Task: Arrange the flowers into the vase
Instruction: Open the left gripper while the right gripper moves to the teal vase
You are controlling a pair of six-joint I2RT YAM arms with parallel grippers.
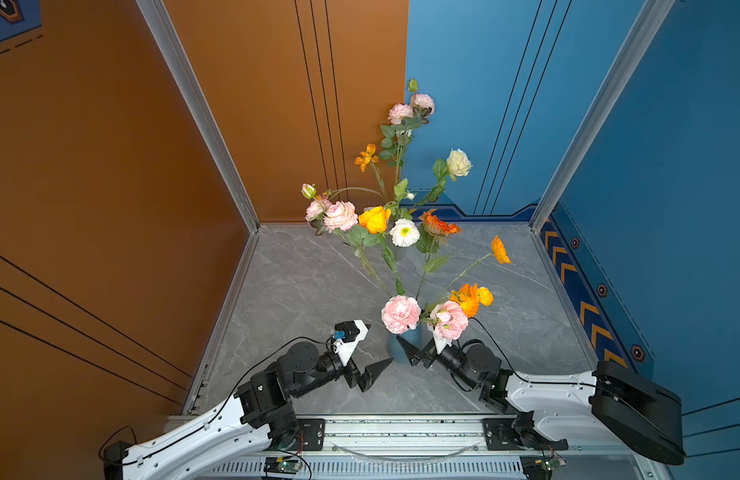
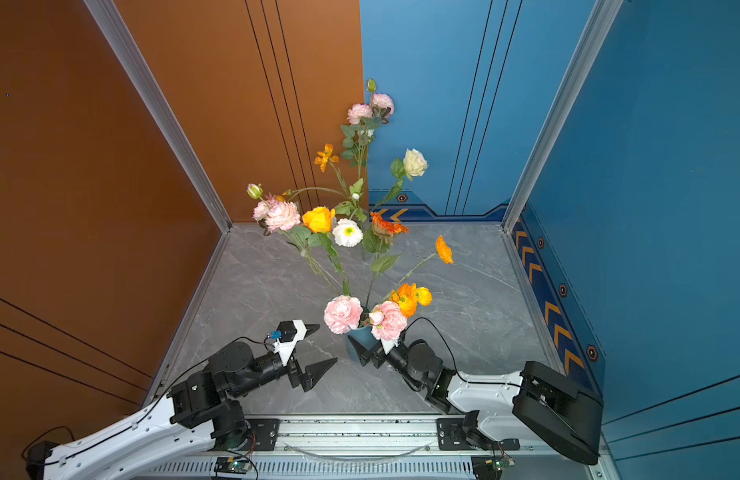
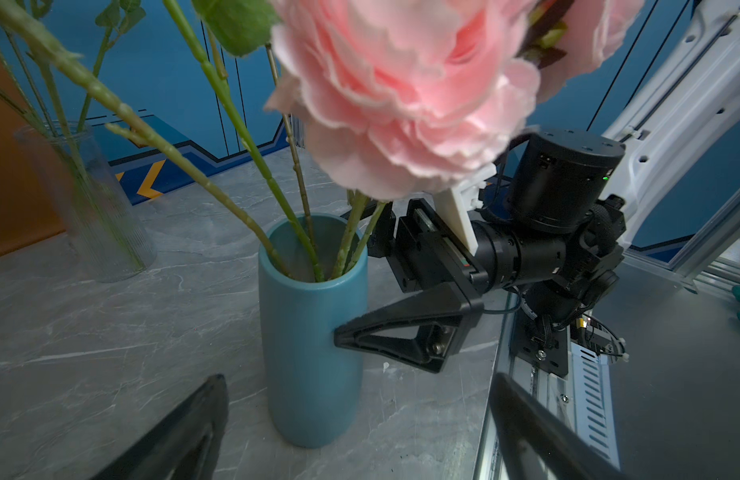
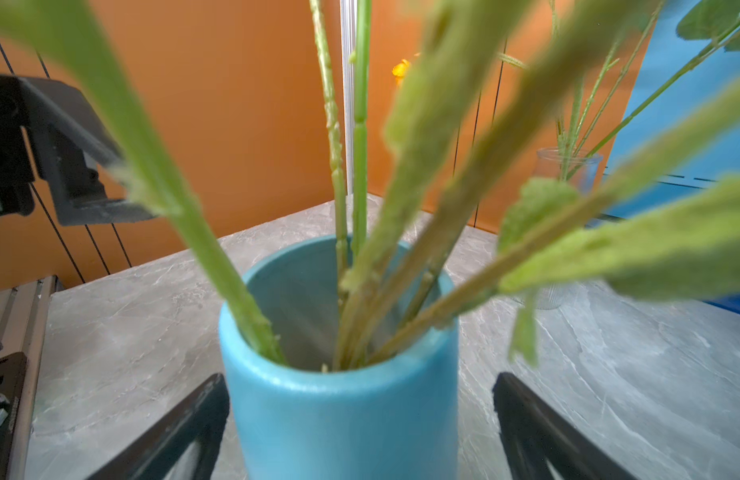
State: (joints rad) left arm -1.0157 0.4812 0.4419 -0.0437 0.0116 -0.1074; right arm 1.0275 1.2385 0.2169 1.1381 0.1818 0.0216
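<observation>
The flowers [image 1: 400, 313] nearest my jaws stand with their green stems in a blue vase [image 3: 310, 332]. My right gripper [image 4: 360, 376] is spread wide around that vase, with one black finger [image 4: 181, 428] on each side of its wall. In the right wrist view a narrow gap shows on both sides, so it grips nothing. My left gripper [image 1: 380, 343] is likewise spread wide and empty, just beside the vase on its other side, pointing toward it. Two big pink ruffled blooms [image 1: 449, 320] lean out over the vase rim toward my arms, with orange and yellow blooms [image 1: 470, 297] next to them and longer stems fanning away. Farther back on the grey marbled tabletop [image 1: 297, 291], a clear ribbed glass vase [image 3: 98, 208] holds more stems, among them tall pink blooms [image 1: 409, 108] and a cream rose [image 1: 458, 162].
</observation>
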